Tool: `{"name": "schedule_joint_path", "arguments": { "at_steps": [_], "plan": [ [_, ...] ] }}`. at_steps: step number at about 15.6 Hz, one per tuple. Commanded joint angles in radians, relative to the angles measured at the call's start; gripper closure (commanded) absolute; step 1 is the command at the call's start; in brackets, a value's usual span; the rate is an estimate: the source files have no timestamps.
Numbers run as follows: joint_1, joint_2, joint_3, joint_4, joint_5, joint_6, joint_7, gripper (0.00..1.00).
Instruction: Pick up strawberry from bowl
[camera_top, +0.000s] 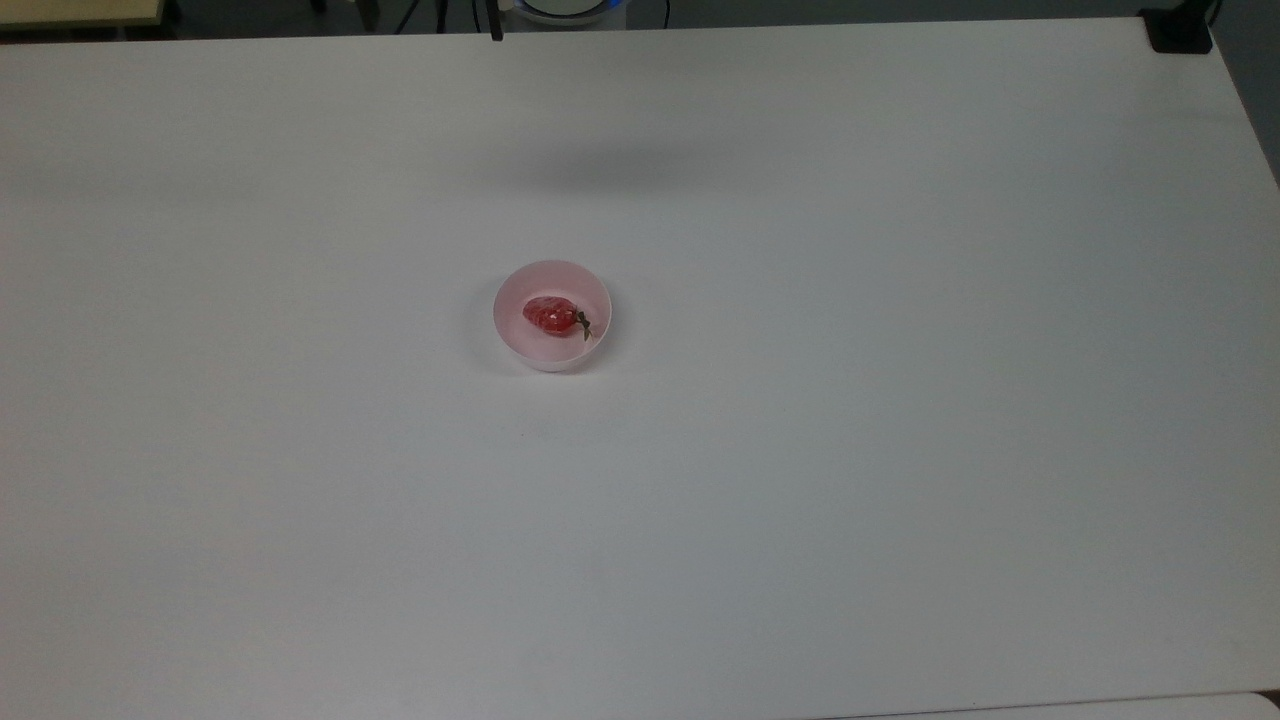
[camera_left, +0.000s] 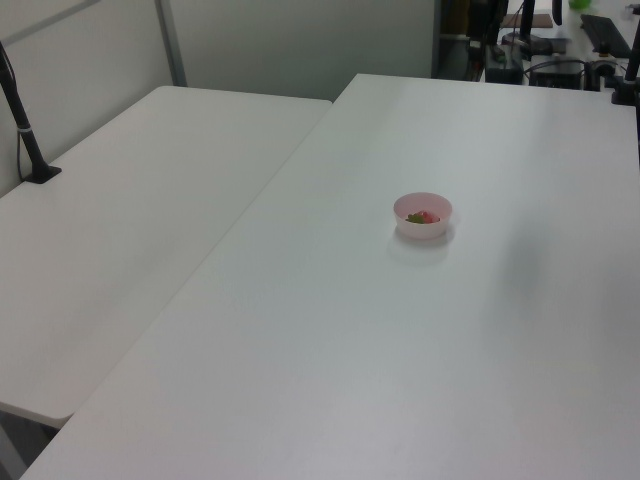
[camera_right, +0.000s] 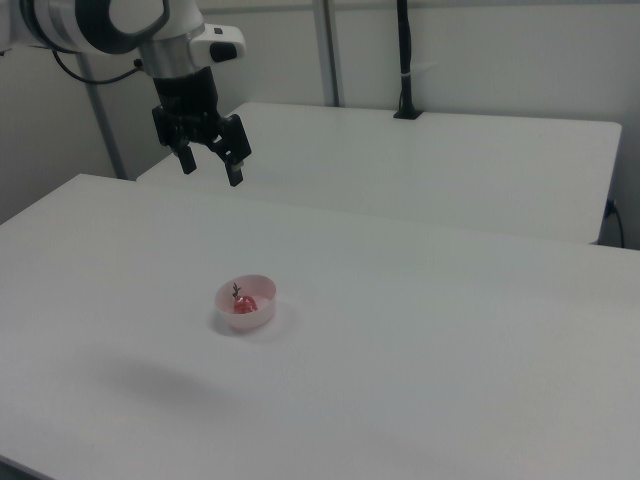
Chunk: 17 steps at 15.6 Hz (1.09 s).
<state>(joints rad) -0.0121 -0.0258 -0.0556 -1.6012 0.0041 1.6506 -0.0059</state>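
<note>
**A:** Where is the robot's gripper, and what is it doing?

**B:** In the right view, the black two-finger gripper (camera_right: 211, 166) hangs high in the air at the right view's upper left, on the end of a white arm (camera_right: 110, 25). Its fingers (camera_right: 234, 163) are spread apart with nothing between them. It is well above the white table (camera_right: 450, 330) and well apart from the bowl.

**A:** And the strawberry?

**B:** The strawberry (camera_top: 550, 315) lies inside the bowl (camera_top: 601, 300), a small pale pink round dish near the middle of the table. In the top view the red fruit rests on its side, with its green leafy cap pointing toward the top view's right. In the right view the stem sticks up from the fruit.

**A:** What else is around?

**B:** A soft shadow (camera_top: 600, 165) falls on the table farther back in the top view. A second white table (camera_left: 130, 200) stands just beside the first, at the left view's left, with a black post (camera_left: 25, 125) standing at its edge.
</note>
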Motion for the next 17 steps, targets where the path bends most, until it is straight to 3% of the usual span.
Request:
{"name": "schedule_joint_path", "arguments": {
  "at_steps": [1, 13, 15, 17],
  "plan": [
    [0.008, -0.012, -0.007, -0.019, 0.022, 0.018, -0.02, 0.0],
    [0.008, -0.011, -0.007, -0.025, 0.019, 0.015, -0.042, 0.0],
    [0.008, -0.006, -0.007, -0.045, 0.01, 0.012, -0.141, 0.0],
    [0.008, 0.016, 0.0, -0.066, -0.012, 0.015, -0.347, 0.0]
  ]
}}
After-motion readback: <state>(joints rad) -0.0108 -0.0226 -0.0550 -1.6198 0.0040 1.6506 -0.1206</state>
